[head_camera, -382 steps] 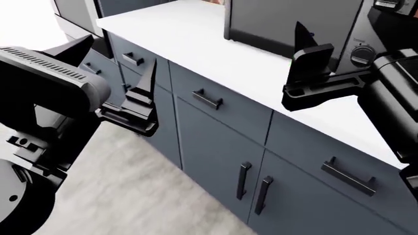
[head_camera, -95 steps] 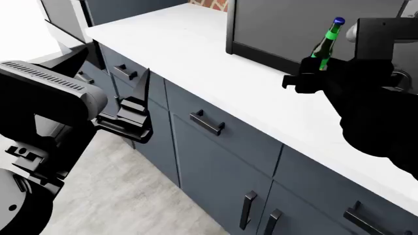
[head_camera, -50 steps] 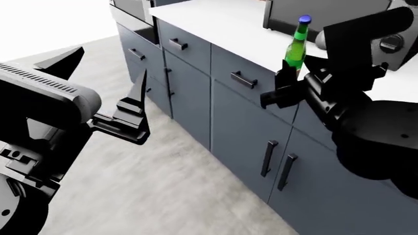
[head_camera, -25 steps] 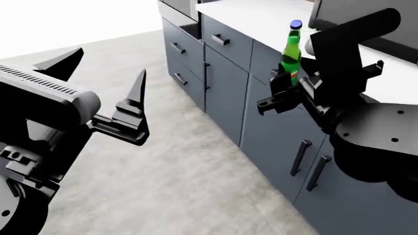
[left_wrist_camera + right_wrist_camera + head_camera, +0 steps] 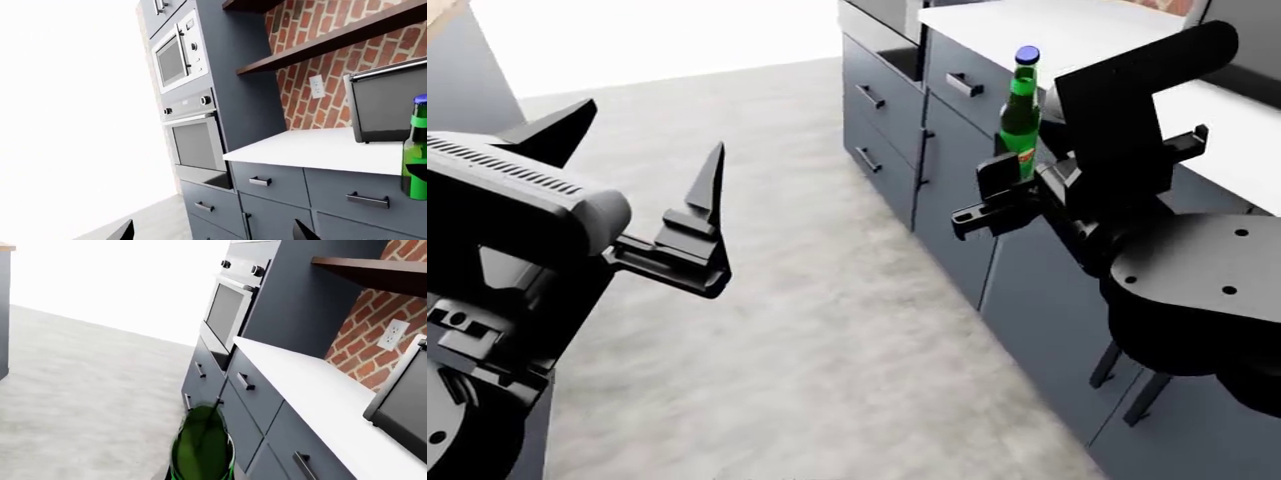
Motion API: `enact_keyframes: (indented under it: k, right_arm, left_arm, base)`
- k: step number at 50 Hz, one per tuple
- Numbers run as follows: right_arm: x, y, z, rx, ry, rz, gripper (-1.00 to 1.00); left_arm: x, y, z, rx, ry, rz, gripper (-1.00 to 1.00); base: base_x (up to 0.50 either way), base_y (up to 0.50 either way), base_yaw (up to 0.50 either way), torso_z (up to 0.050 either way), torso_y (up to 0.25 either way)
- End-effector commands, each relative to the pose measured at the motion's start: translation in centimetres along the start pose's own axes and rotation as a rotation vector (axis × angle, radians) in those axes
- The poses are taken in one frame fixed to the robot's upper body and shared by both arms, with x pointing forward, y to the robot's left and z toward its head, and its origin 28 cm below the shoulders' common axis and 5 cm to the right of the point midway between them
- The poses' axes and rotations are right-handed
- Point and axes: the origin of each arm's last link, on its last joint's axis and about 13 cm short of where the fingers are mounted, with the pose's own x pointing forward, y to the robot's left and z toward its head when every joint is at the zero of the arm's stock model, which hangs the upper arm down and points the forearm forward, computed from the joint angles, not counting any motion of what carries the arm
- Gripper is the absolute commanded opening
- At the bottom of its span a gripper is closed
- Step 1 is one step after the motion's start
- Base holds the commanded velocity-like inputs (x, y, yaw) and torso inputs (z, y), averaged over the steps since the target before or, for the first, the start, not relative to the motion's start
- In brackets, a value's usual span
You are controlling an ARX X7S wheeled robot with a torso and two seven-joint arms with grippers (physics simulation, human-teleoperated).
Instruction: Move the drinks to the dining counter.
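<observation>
R pincer [image 5: 1004,192] clamped on green bottle [image 5: 1018,112], upright, blue cap up, held over floor just off the grey-blue cabinets [image 5: 954,150]. L pincer [image 5: 701,230] spread open, holding nothing. White worktop [image 5: 1121,60] behind bottle.

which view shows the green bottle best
The head view: the small green bottle shows upright from blue cap to lower body, held in the right gripper. The left wrist view cuts it off at the picture's edge; the right wrist view shows a blurred close-up.
</observation>
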Motion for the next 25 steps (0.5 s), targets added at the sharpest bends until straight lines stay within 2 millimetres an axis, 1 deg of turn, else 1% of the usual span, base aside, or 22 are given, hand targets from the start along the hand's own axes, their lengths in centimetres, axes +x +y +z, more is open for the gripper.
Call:
enact_keyframes:
  k: [1, 8, 25]
  right_arm:
    - [0.12, -0.36, 0.34, -0.013, -0.027, -0.023, -1.00]
    - [0.18, -0.38, 0.03, -0.009, -0.021, -0.025, -1.00]
    - [0.11, -0.27, 0.14, -0.010, -0.022, -0.021, -1.00]
  left_arm:
    - [0.21, -0.07, 0.10, 0.002, -0.001, -0.005, 1.00]
    - [0.17, -0.09, 0.07, 0.004, 0.003, -0.006, 1.00]
    - [-0.12, 0.07, 0.18, 0.006, -0.004, 0.003, 1.00]
  base:
    - [0.00, 0.00, 0.50, 0.000, 0.000]
    - [0.00, 0.00, 0.50, 0.000, 0.000]
    - [0.00, 0.00, 0.50, 0.001, 0.001]
